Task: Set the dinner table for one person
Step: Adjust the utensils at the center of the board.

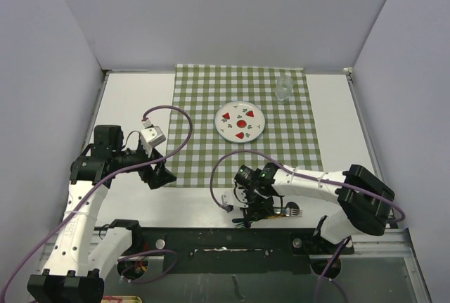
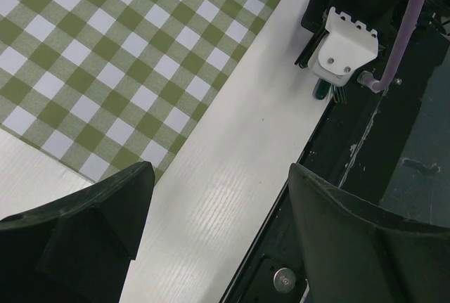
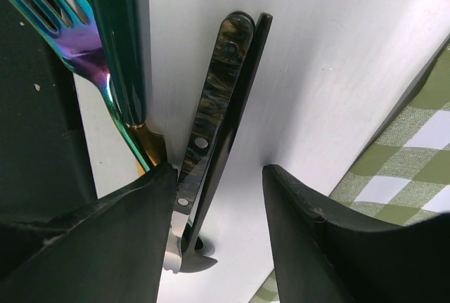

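Plate (image 1: 240, 121) and glass (image 1: 283, 88) sit on the cloth (image 1: 204, 92) across the table (image 1: 133, 99), knife (image 3: 211, 99) and fork (image 3: 77, 43) unplaced at its near edge — right gripper (image 3: 219, 169) spread astride the knife, left gripper (image 2: 219, 176) agape, empty.

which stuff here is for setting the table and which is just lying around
For the job: table, checked cloth, plate, glass, fork, knife, green-handled utensil.
Not part of it: purple cable, side walls.
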`<state>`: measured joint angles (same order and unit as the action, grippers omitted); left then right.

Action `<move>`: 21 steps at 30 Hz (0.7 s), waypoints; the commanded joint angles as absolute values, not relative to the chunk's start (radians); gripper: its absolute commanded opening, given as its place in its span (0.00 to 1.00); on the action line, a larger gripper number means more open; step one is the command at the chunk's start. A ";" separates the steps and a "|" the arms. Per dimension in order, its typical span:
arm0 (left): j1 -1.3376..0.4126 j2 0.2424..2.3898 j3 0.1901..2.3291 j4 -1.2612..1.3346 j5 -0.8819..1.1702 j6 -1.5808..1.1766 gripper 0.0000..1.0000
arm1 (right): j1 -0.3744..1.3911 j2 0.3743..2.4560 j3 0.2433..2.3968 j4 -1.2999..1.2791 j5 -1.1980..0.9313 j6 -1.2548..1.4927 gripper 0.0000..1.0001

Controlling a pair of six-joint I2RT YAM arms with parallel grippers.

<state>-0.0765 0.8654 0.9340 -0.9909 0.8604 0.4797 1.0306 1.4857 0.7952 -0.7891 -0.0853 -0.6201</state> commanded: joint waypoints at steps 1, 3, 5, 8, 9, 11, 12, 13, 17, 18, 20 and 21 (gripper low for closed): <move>-0.072 0.866 0.969 -0.954 0.874 0.491 0.76 | 1.040 1.499 0.834 -0.756 -0.070 -0.626 0.52; -0.073 0.867 0.969 -0.954 0.876 0.491 0.76 | 1.040 1.506 0.841 -0.757 -0.069 -0.627 0.52; -0.074 0.870 0.967 -0.956 0.876 0.493 0.76 | 1.039 1.512 0.848 -0.759 -0.069 -0.626 0.51; -0.078 0.872 0.964 -0.957 0.875 0.496 0.76 | 1.039 1.518 0.856 -0.762 -0.070 -0.624 0.49; -0.080 0.872 0.961 -0.956 0.874 0.497 0.76 | 1.039 1.520 0.859 -0.762 -0.071 -0.622 0.49; -0.081 0.872 0.959 -0.955 0.874 0.497 0.76 | 1.039 1.522 0.865 -0.765 -0.071 -0.621 0.48; -0.083 0.872 0.960 -0.956 0.873 0.498 0.76 | 1.040 1.523 0.868 -0.765 -0.071 -0.622 0.47; -0.083 0.872 0.958 -0.955 0.870 0.499 0.76 | 1.040 1.525 0.872 -0.765 -0.070 -0.620 0.46; -0.087 0.874 0.953 -0.950 0.865 0.501 0.76 | 1.040 1.533 0.886 -0.768 -0.072 -0.614 0.44; -0.088 0.874 0.955 -0.950 0.865 0.500 0.76 | 1.040 1.535 0.889 -0.770 -0.072 -0.612 0.44; -0.089 0.878 0.955 -0.949 0.865 0.501 0.76 | 1.039 1.539 0.894 -0.772 -0.073 -0.611 0.42; -0.090 0.879 0.955 -0.951 0.865 0.502 0.76 | 1.040 1.541 0.895 -0.770 -0.075 -0.610 0.42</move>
